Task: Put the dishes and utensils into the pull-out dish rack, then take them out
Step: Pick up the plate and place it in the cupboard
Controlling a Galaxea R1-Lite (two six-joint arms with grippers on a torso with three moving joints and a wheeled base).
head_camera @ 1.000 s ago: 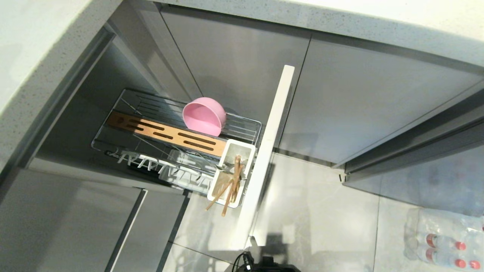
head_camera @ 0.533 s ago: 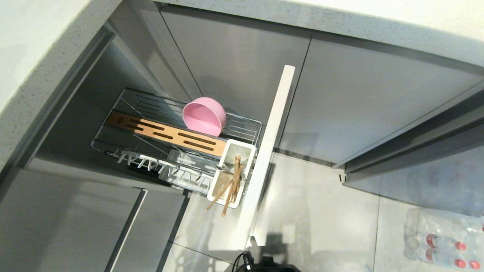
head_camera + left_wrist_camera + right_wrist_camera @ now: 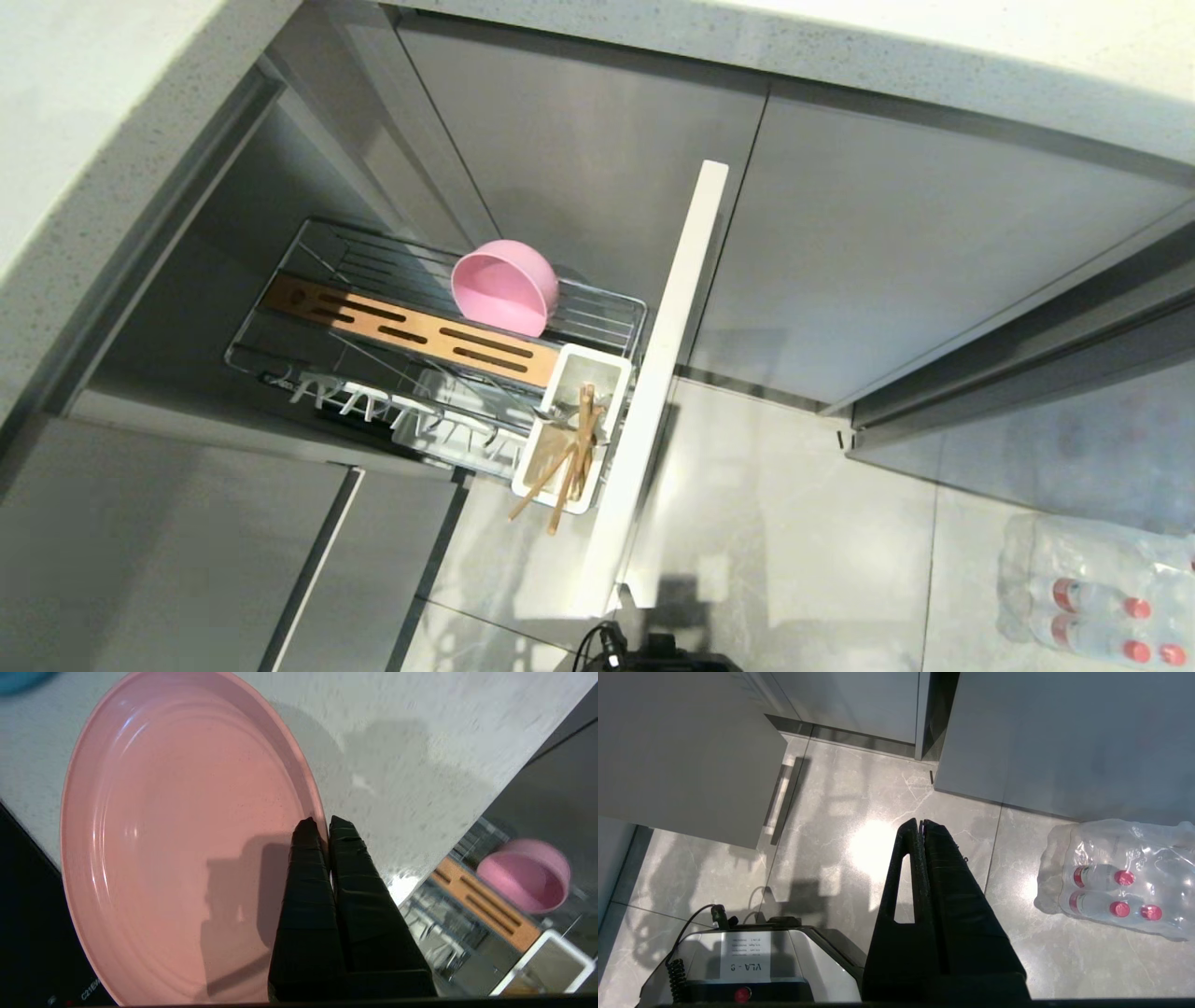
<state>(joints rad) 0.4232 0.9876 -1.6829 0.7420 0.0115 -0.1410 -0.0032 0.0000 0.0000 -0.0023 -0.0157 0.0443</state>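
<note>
Partway through loading, by the look of it. Already in the pull-out dish rack (image 3: 597, 322), centre-left of the head view: pink bowl (image 3: 505, 286) tipped on its side on the wire shelf behind the wooden strip (image 3: 411, 331); chopsticks (image 3: 568, 467) standing in the white utensil cup (image 3: 571, 431) at the rack's lower right, tips poking out past the cup's rim. Something pale and metallic beside them in the cup, possibly the spoon, though too small to say for sure. White pronged tray (image 3: 401, 415) along the rack's lower edge bare of any plate.

Still outstanding: pink plate (image 3: 187, 835), filling the left half of the left wrist view, above the speckled table (image 3: 411, 760). Left gripper (image 3: 322, 828) clamped on the plate's rim at centre frame, fingers (image 3: 306, 868) pressed nearly together with only the thin rim between them. Rack and bowl visible at the lower right of that same view, so plate not yet over the tray. After that, the whole unloading half yet to begin.

Right gripper (image 3: 920, 828) empty, fingers pinched together, hanging over the floor near the wrapped pack of bottles (image 3: 1115, 882) at right of the right wrist view.

Against the earlier head views: no change in rack, bowl, chopsticks or cup; neither arm in that view then or now.
</note>
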